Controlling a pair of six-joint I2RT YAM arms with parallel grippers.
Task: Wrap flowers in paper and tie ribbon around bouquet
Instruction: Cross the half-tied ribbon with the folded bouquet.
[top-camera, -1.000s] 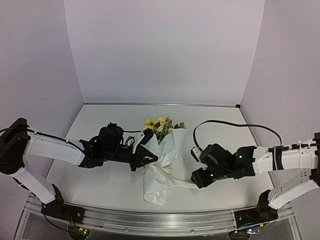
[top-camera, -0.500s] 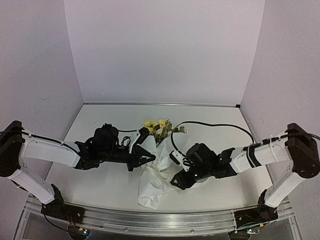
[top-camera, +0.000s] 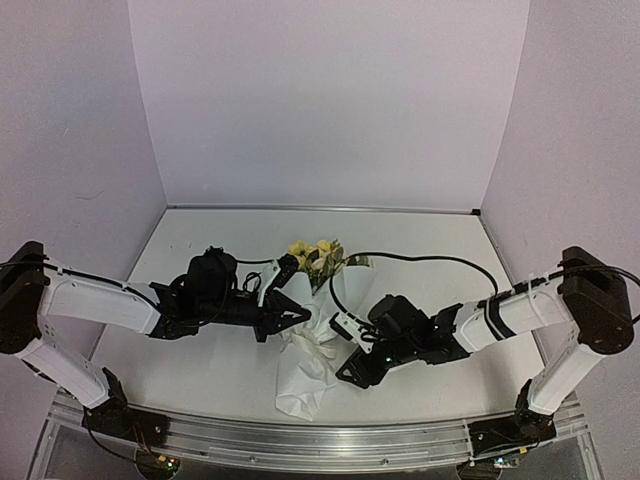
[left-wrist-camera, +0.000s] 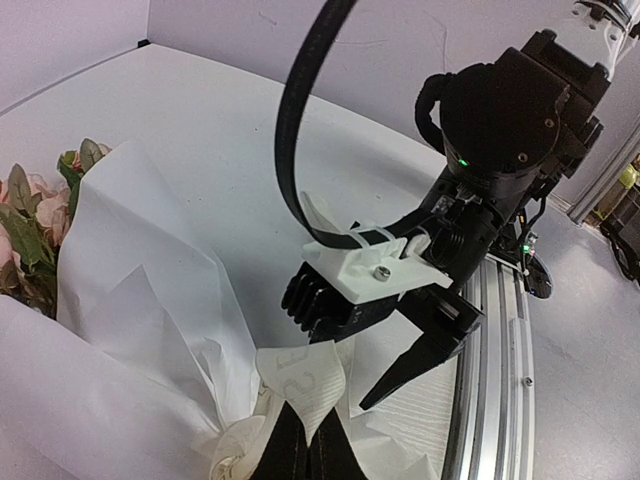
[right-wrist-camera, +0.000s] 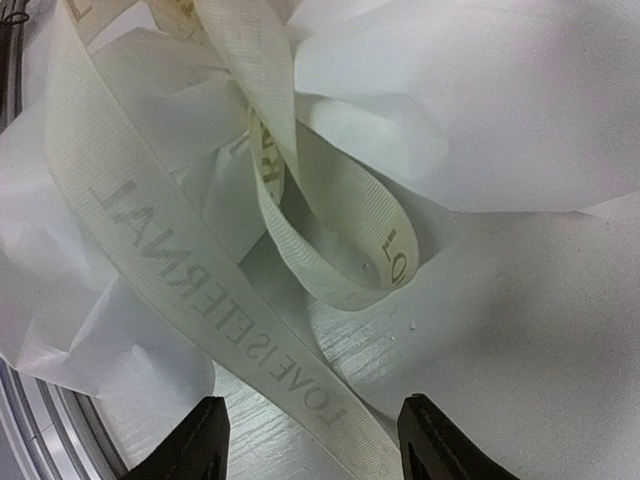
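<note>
White, thin, see-through ribbon (right-wrist-camera: 180, 260) with dark letters: pinched on one side, loose on the other.
The left gripper (left-wrist-camera: 303, 450) has its black fingers shut tight on a loop of the ribbon, at the narrow part of the bouquet (top-camera: 305, 375), a cone of thin white paper (right-wrist-camera: 480, 100) lying on the pale table (top-camera: 430, 240). The right gripper (right-wrist-camera: 315, 445) has its fingers wide apart, with the ribbon lying between them, not grabbed. If they close too low, they may pinch the paper too and rip it. A hard pull could slide the ribbon out of the left fingers or drag the whole bouquet. The two grippers are very near and could bump. The right arm's black cable (top-camera: 420, 257) loops close to the small yellow and cream flowers (top-camera: 315, 250) and might snag them.
</note>
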